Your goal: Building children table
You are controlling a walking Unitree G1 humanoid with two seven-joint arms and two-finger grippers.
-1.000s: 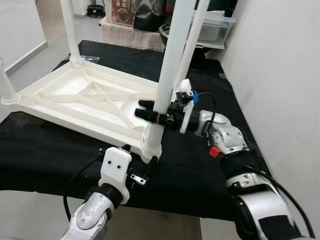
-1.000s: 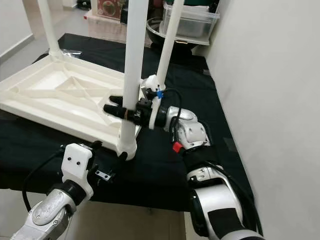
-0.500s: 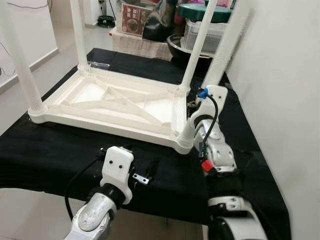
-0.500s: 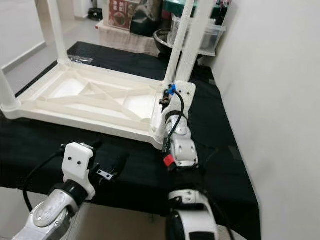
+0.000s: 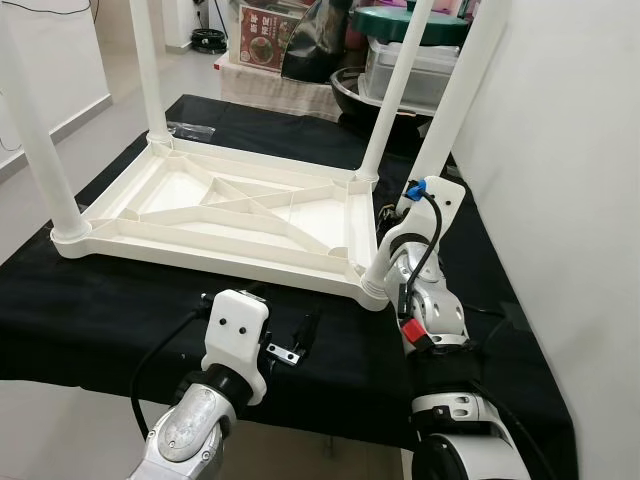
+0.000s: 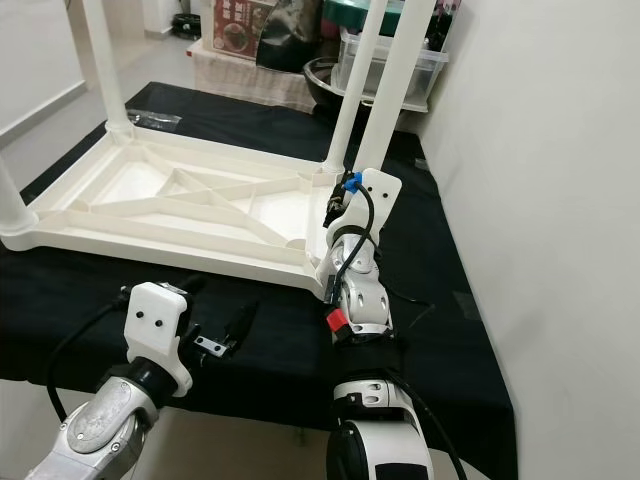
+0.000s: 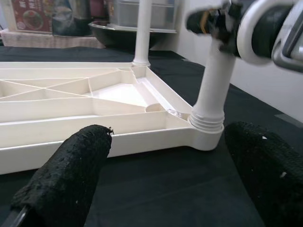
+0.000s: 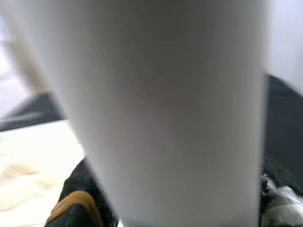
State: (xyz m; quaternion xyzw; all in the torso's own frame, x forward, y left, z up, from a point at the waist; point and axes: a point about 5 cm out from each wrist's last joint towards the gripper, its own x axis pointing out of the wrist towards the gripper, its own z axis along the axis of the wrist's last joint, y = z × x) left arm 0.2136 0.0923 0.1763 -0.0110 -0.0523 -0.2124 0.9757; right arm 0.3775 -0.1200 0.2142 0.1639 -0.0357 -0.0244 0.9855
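Judging by four legs standing in the upturned white table top (image 5: 215, 215), the right tool (image 5: 400, 215) clasps the near-right leg (image 5: 440, 150), likely seating it, while the left tool (image 5: 290, 335) waits wide open above the black desk (image 5: 90, 310).

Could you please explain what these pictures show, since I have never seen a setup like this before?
This is a humanoid robot with two silver arms, each ending in a gripper of two long black fingers. Two pictures come from a stereo camera on its head, looking down; the other two come from cameras on its wrists. On a black cloth lies a white plastic children's table, upside down, with its legs pointing up. The right gripper is closed around the near right leg, which stands in the corner socket; the right wrist camera sees that leg up close. The left gripper hovers open above the cloth just in front of the table, holding nothing. Boxes and a bowl stand behind.
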